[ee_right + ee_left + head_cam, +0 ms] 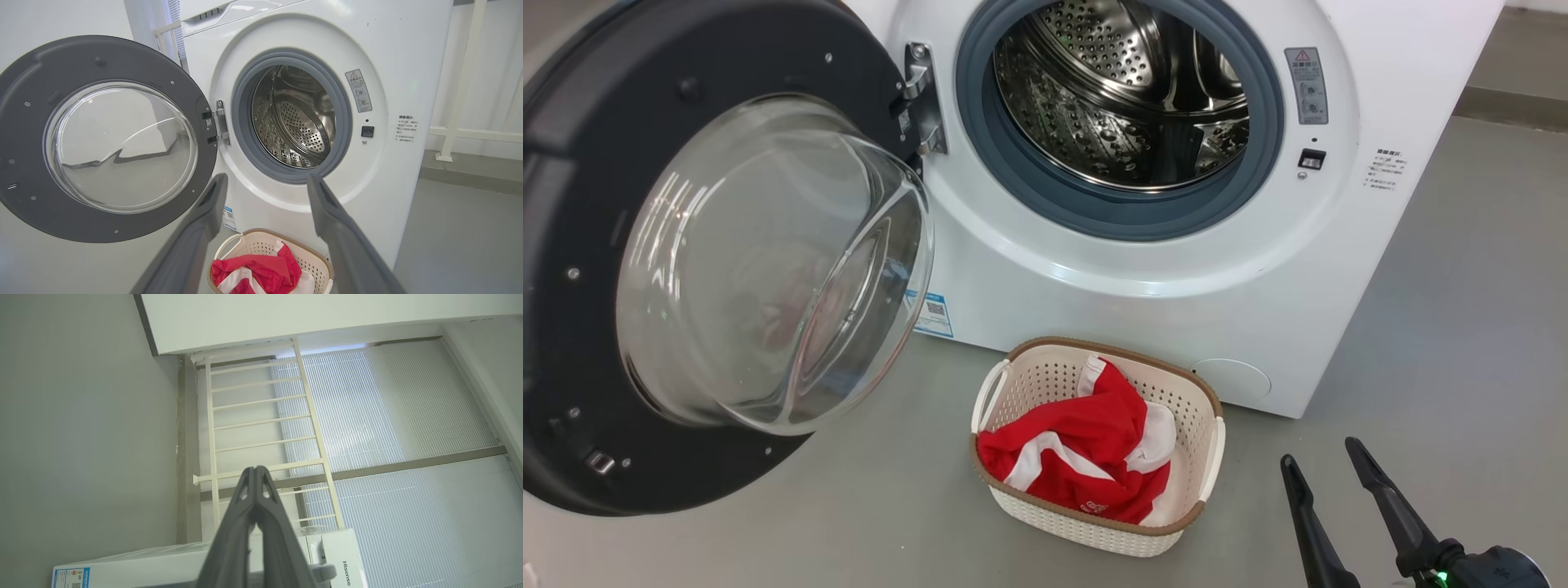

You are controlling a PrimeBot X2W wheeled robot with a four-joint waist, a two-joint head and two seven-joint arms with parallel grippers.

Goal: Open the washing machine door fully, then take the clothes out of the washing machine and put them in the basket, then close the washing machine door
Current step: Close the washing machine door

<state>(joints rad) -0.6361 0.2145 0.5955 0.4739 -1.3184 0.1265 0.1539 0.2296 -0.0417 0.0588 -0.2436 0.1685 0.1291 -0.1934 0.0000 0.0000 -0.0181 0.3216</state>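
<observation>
The white washing machine [1143, 269] stands with its steel drum [1123, 90] showing no fabric inside. Its round door [727, 269] with a black rim and clear glass bowl is swung wide open to the left [110, 143]. Red and white clothes [1086, 457] lie in the cream basket [1205, 482] on the floor in front of the machine. My right gripper [1327, 469] hovers open to the right of the basket, with nothing between its fingers [265, 183]. My left gripper [256, 469] is shut on nothing and points past the machine's top towards a window.
Grey floor [1462, 327] stretches to the right of the machine and around the basket. A white railing [457, 130] stands to the machine's right. A white ladder-like rail [261, 424] and window blinds [388, 416] rise behind the machine's top.
</observation>
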